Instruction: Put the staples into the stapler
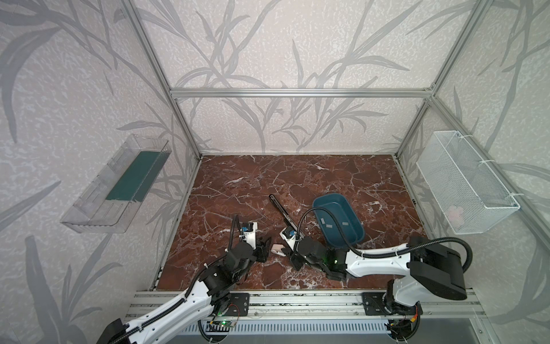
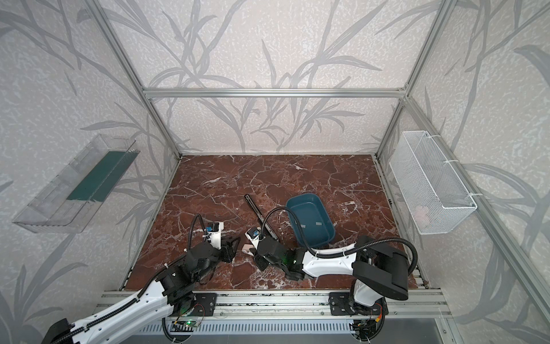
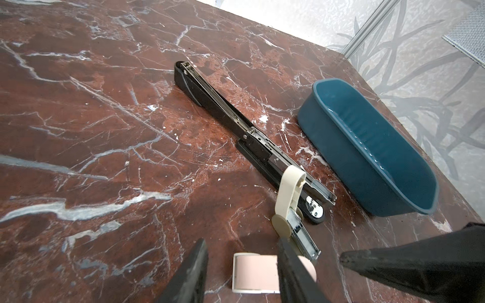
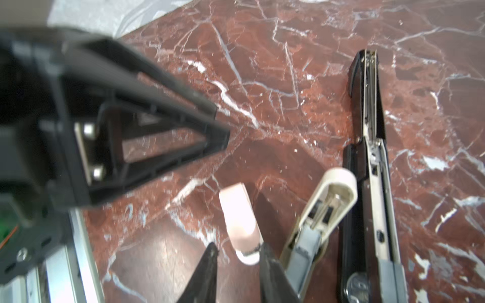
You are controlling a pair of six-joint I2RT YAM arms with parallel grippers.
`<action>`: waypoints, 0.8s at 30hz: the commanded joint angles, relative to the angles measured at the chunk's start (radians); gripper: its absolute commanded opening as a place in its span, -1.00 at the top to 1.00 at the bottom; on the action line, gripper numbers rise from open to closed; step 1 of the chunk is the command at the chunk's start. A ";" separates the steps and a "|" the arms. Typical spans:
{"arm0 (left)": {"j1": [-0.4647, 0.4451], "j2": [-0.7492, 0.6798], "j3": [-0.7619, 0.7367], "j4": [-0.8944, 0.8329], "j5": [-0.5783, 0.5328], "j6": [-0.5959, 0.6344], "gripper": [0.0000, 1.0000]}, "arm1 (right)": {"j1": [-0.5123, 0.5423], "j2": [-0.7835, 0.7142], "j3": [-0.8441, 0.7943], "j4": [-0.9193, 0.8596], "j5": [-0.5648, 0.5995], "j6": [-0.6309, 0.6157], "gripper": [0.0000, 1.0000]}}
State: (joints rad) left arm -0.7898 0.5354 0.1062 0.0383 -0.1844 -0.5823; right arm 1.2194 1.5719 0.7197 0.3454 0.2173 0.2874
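Flat grey staples (image 1: 345,223) lie in a glossy, seemingly plastic teal tub (image 1: 329,195).

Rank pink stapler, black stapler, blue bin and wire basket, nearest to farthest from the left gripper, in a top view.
From the left gripper, in a top view:
1. pink stapler, right at its fingertips, near the front edge.
2. black stapler, lying open behind it, mid-table.
3. blue bin, farther to the right on the table.
4. wire basket, hung on the right wall.
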 commanded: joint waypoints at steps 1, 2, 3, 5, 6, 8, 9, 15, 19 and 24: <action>0.004 0.002 -0.024 -0.024 0.020 -0.027 0.10 | -0.007 0.050 0.057 -0.065 0.032 0.003 0.48; 0.005 0.010 -0.028 -0.012 0.033 -0.026 0.10 | -0.007 0.065 0.069 -0.070 0.032 0.005 0.49; 0.004 0.017 -0.033 -0.001 0.040 -0.025 0.10 | -0.008 0.078 0.079 -0.075 0.030 0.008 0.50; 0.004 0.033 -0.045 0.022 0.057 -0.025 0.10 | -0.008 0.099 0.083 -0.073 0.019 0.011 0.52; 0.003 0.041 -0.052 0.039 0.073 -0.022 0.10 | -0.007 0.104 0.080 -0.071 0.015 0.015 0.53; 0.004 0.056 -0.062 0.066 0.105 -0.017 0.09 | -0.006 0.108 0.068 -0.069 0.013 0.023 0.52; 0.004 0.065 -0.066 0.075 0.117 -0.014 0.09 | -0.006 0.109 0.058 -0.066 0.014 0.028 0.53; 0.004 0.075 -0.088 0.113 0.146 -0.013 0.09 | -0.006 0.125 0.014 -0.041 0.016 0.065 0.54; 0.004 0.072 -0.098 0.133 0.166 -0.013 0.08 | -0.006 0.129 0.004 -0.028 -0.001 0.082 0.55; 0.004 0.078 -0.106 0.156 0.177 -0.014 0.07 | -0.002 0.178 -0.017 -0.010 -0.011 0.118 0.57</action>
State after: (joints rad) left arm -0.7898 0.6132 0.0109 0.1608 -0.0204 -0.5949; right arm 1.2163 1.7069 0.7403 0.3729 0.2260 0.3683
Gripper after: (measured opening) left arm 0.464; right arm 0.218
